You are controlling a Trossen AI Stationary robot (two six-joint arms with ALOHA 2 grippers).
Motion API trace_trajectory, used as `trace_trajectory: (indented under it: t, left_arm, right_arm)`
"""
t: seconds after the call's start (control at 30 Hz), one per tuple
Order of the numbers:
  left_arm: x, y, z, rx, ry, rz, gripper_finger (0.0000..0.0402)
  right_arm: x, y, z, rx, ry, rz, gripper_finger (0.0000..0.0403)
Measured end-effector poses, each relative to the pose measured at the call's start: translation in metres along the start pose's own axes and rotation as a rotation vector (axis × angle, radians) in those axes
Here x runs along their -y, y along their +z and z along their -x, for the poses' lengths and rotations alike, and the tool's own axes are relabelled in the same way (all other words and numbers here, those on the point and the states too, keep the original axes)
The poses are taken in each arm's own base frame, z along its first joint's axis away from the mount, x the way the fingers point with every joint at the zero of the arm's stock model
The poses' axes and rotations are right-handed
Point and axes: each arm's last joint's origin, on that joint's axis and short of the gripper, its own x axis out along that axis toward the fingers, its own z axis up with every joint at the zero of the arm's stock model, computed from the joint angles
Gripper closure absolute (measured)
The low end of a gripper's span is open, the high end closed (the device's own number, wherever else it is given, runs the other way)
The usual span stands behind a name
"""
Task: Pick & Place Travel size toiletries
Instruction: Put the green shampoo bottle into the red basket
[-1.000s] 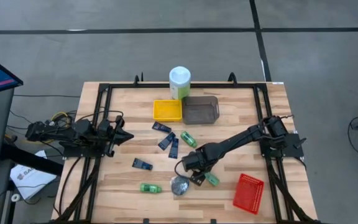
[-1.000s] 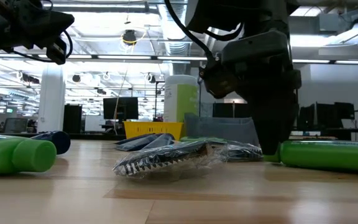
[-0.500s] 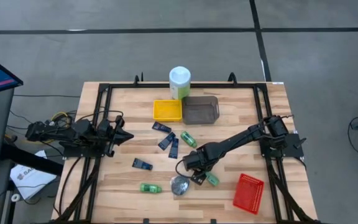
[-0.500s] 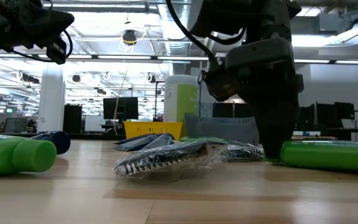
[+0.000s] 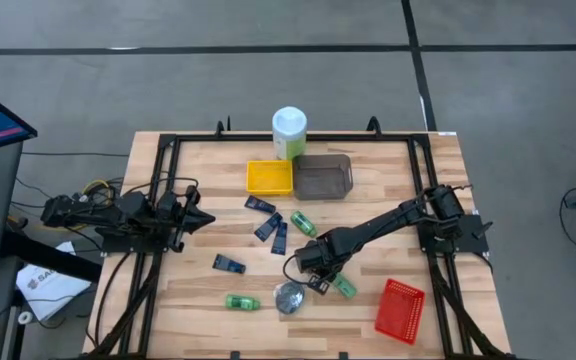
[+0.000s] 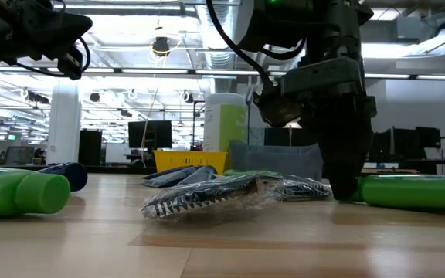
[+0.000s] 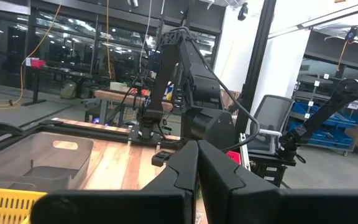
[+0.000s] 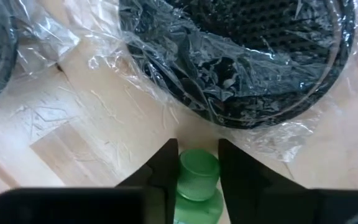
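Since the earlier frame your right gripper [image 8: 194, 163] has edged rightward; its fingers straddle the bright green plastic bottle [image 8: 196, 183] near a plastic-wrapped dark grey disc [image 5: 289, 297]. Left gripper [image 7: 197, 163] waits clenched, far left.

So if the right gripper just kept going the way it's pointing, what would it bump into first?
The right gripper already straddles the cap of a green bottle. It points almost straight down, with the plastic-wrapped dark disc off to the side, so it would probably meet the bottle or the table top first, though depth is hard to judge.
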Motion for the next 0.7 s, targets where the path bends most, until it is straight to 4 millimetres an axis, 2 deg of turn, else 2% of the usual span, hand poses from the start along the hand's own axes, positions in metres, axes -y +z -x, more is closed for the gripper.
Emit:
trace_trajectory:
  t: [0.2,0.33,0.57,0.7]
  left_arm:
    - [0.000,0.000,0.000,0.000,0.000,0.000,0.0394]
    - [0.000,0.000,0.000,0.000,0.000,0.000,0.0394]
    - [0.000,0.000,0.000,0.001,0.000,0.000,0.0394]
    - [0.000,0.000,0.000,-0.003,0.001,0.000,0.0394]
  right_arm:
    - [0.000,0.000,0.002,0.000,0.000,-0.001,0.0326]
    - [0.000,-0.003,0.012,0.033,0.002,-0.001,0.0326]
    - [0.006,-0.011,0.063,0.257,-0.045,-0.031,0.0326]
    - [0.004,-0.029,0.100,0.475,-0.080,-0.034,0.0326]
